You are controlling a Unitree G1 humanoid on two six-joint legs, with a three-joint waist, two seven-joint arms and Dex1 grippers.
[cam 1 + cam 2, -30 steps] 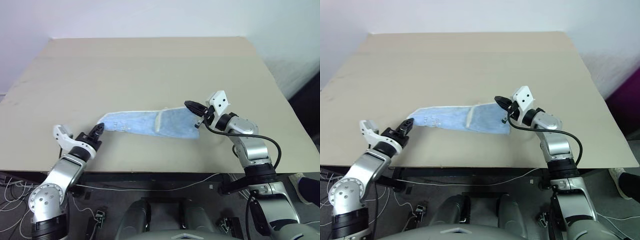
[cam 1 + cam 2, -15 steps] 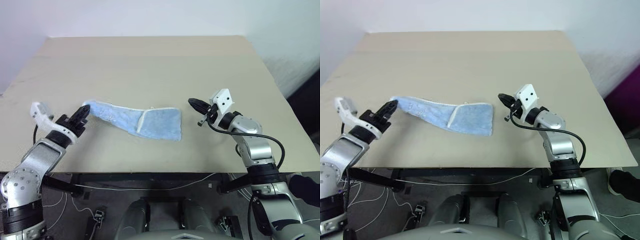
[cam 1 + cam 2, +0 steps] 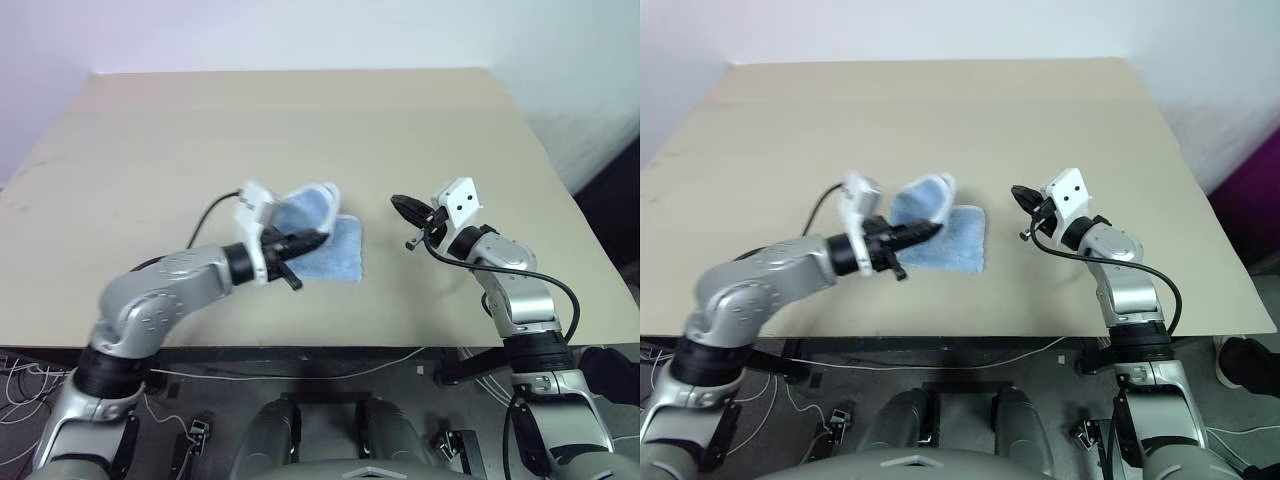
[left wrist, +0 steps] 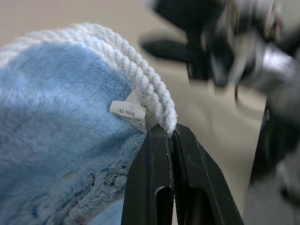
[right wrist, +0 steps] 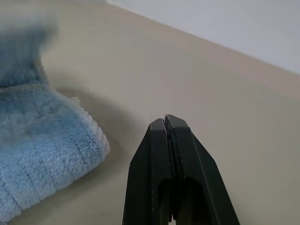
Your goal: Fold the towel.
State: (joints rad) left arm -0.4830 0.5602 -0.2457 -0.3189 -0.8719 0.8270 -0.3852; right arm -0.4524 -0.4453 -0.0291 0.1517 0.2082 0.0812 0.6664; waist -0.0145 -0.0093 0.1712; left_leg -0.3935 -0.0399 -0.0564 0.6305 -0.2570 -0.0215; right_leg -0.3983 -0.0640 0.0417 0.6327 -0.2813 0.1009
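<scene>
Pinching the towel's [image 3: 300, 215] white-corded edge in the left gripper [image 3: 318, 237], arching it over the flat half at table [image 3: 420, 130] centre. Idling clenched and empty at three o'clock of it, right gripper [image 3: 398, 203].

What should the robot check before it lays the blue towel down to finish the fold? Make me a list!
1. Left gripper pinching the towel by its white edging: ok.
2. Lifted end carried over the part lying flat: ok.
3. Right gripper shut, holding nothing, apart from the towel: ok.
4. Table bare beside the towel, room to set it down: ok.
5. Edges lined up for a neat fold: cannot tell, the raised end hides them.
</scene>
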